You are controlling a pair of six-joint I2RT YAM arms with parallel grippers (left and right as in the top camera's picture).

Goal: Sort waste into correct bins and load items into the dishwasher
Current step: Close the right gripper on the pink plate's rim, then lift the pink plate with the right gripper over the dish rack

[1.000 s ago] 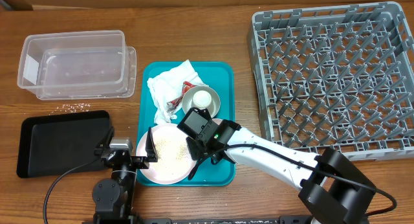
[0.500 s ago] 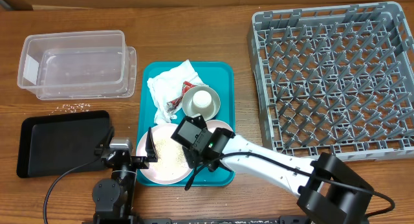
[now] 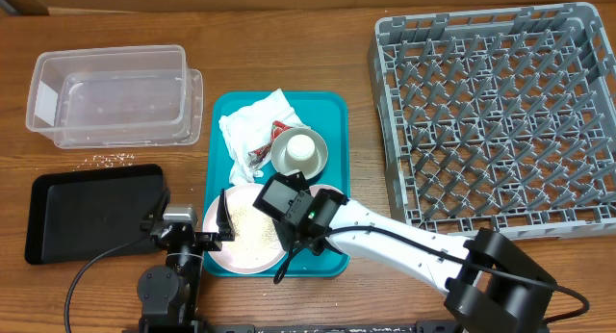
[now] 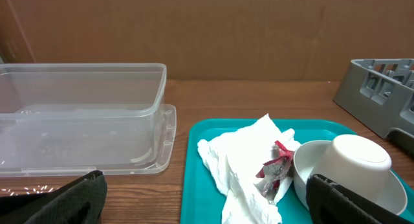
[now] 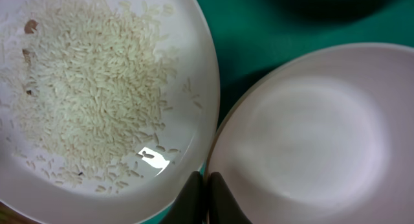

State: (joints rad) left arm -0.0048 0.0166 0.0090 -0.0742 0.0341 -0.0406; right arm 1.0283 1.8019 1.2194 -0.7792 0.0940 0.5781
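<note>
The right hand (image 5: 207, 198) had shifted left and closed tight at frame bottom, between rice-covered plate (image 5: 97, 88) and pink bowl (image 5: 310, 133), seemingly gripping the bowl's rim; left hand (image 4: 210, 198) stayed wide.

A teal tray (image 3: 332, 110) on a wooden table (image 3: 289, 44)
Rectangular, round-cornered, it lies flat; a brown cardboard wall (image 4: 226, 30) rises behind the table's far edge.

Closed end effector (image 5: 206, 197) sits between a plate (image 5: 189, 30) holding rice (image 5: 84, 88) and a small bowl (image 5: 304, 133).
</note>
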